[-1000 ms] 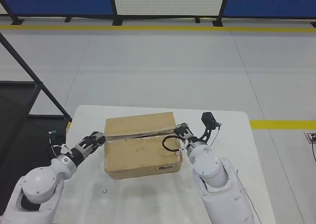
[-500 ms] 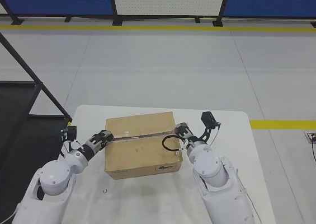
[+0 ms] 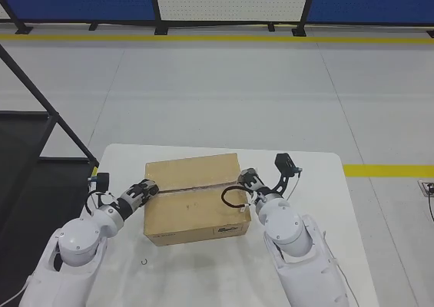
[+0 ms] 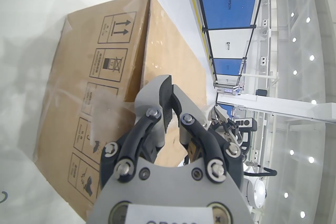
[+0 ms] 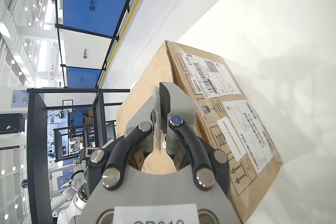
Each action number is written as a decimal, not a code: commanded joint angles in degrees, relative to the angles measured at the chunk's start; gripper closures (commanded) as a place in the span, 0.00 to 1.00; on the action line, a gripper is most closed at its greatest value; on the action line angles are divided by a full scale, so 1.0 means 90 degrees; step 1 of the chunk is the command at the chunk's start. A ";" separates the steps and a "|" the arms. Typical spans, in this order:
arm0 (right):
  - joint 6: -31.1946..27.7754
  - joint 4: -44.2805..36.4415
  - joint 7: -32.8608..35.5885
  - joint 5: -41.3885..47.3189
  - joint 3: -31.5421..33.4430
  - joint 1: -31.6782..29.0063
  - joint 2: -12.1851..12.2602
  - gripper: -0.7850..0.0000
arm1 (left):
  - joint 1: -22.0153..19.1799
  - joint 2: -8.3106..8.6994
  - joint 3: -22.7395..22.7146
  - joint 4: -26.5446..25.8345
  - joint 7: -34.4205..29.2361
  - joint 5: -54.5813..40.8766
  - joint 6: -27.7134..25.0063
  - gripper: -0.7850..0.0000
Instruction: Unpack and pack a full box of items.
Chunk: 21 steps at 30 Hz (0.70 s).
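Note:
A closed brown cardboard box (image 3: 193, 201) stands in the middle of the white table (image 3: 320, 180), with a dark seam running across its top. My left gripper (image 3: 146, 189) is shut at the seam's left end, touching the box's upper edge; the left wrist view shows this gripper (image 4: 170, 89) with nothing visible between its fingers, above the printed side of the box (image 4: 110, 51). My right gripper (image 3: 246, 179) is at the seam's right end. In the right wrist view that gripper (image 5: 158, 93) is shut on a strip of clear tape (image 5: 157, 117) over the box (image 5: 141, 99).
A black cable loop (image 3: 232, 197) hangs from the right arm over the box's right end. A small dark ring (image 3: 146, 263) lies on the table in front of the box. A black rack (image 3: 17, 146) stands left of the table.
My left gripper has moved right, from beside the box up to the left end of its seam. The right gripper has barely shifted.

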 commanded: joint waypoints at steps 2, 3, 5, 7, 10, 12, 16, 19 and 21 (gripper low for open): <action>0.0007 -0.0005 0.0001 -0.0007 0.0003 0.0006 0.0004 0.81 | 0.0001 -0.0001 0.0008 0.0006 0.0002 -0.0014 -0.0013 1.00; 0.0010 -0.0011 0.0007 -0.0007 0.0008 0.0005 0.0007 0.80 | 0.0003 -0.0001 0.0011 0.0003 -0.0005 -0.0013 -0.0015 1.00; 0.0003 -0.0032 0.0001 -0.0023 0.0019 -0.0004 0.0013 0.76 | 0.0006 0.0001 0.0009 0.0000 -0.0012 -0.0009 -0.0020 1.00; -0.0001 -0.0055 0.0005 -0.0037 0.0024 -0.0015 0.0019 0.69 | 0.0010 0.0003 0.0006 -0.0011 -0.0013 -0.0010 -0.0015 1.00; 0.0000 -0.0092 0.0016 -0.0049 0.0027 -0.0039 0.0027 0.68 | 0.0017 0.0006 -0.0008 -0.0039 -0.0017 -0.0010 -0.0006 1.00; 0.0006 -0.0107 0.0018 -0.0067 0.0027 -0.0048 0.0032 0.67 | 0.0024 0.0010 -0.0019 -0.0049 -0.0024 -0.0010 -0.0005 1.00; 0.0006 -0.0135 0.0032 -0.0104 0.0040 -0.0055 0.0045 0.62 | 0.0029 0.0015 -0.0031 -0.0057 -0.0029 0.0004 0.0003 1.00; -0.0008 -0.0160 0.0045 -0.0158 0.0041 -0.0066 0.0056 0.58 | 0.0033 0.0017 -0.0033 -0.0058 -0.0030 0.0003 0.0002 1.00; -0.0010 -0.0176 0.0044 -0.0204 0.0038 -0.0069 0.0063 0.50 | 0.0035 0.0018 -0.0033 -0.0058 -0.0029 0.0002 -0.0001 1.00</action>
